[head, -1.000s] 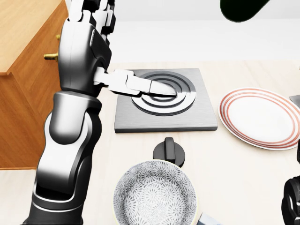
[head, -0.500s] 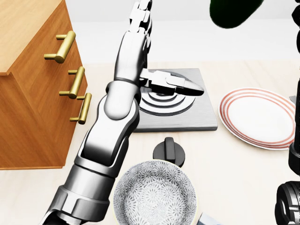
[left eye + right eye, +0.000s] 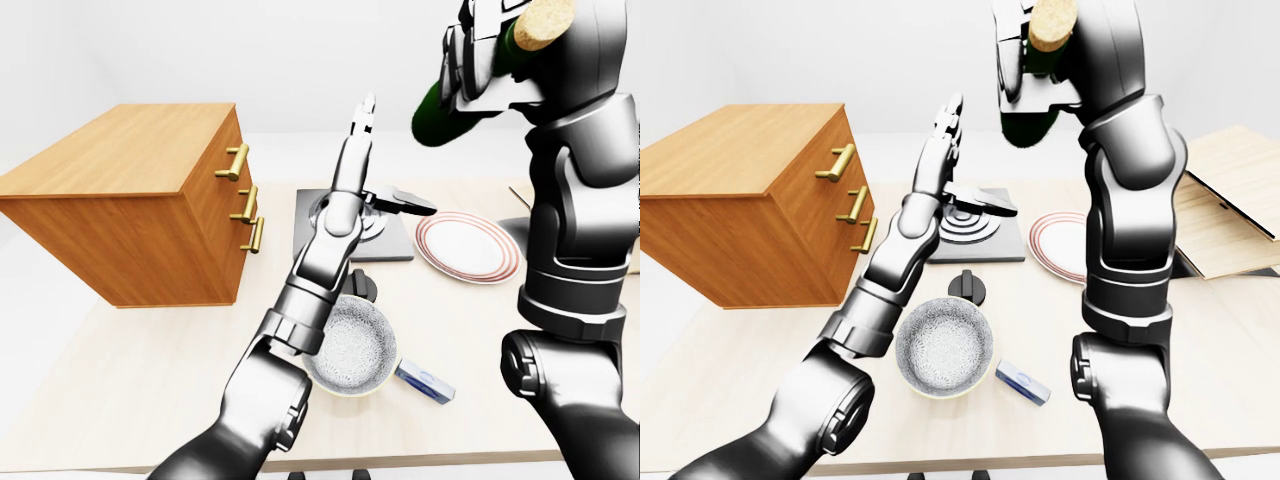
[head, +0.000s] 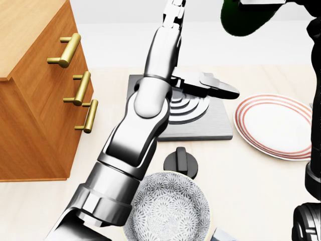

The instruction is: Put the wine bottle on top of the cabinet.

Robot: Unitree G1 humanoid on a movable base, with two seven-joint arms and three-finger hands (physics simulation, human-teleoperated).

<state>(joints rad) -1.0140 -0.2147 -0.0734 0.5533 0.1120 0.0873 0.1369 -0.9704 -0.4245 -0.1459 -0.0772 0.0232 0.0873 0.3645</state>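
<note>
Left-eye view: right robot hand [image 3: 490, 55] raised high at upper right, fingers wrapped round the bottle [image 3: 470, 85]; green glass tilted, cork toward the top edge, base pointing down-left, well above the counter [image 3: 130, 390]. Left robot hand [image 3: 385, 170] held up over the hob [image 3: 395, 243], long fingers straight toward the top, thumb jutting right, spread and gripping nothing. Cabinet [image 3: 140, 210] at left, flat wooden top bare and well apart from the bottle; drawer handles facing right. Open air between the bottle and the cabinet's top right edge, crossed only by the left hand.

Head view: bottle only a dark green bulge cut by the top edge at upper right. Left arm rising diagonally from bottom left across the hob's left half. Knob [image 4: 180, 161] just below the hob's lower edge; bowl [image 4: 167, 207] at the bottom edge, just below the knob. Plate [image 4: 277, 125] at right, just beside the hob, partly past the frame edge.

Right-eye view: small blue-and-white pack [image 3: 1022, 381], perhaps a box, lying right of the bowl. Pale wooden boards [image 3: 1230, 200] at far right. Bare counter along the lower left, near its bottom edge.
</note>
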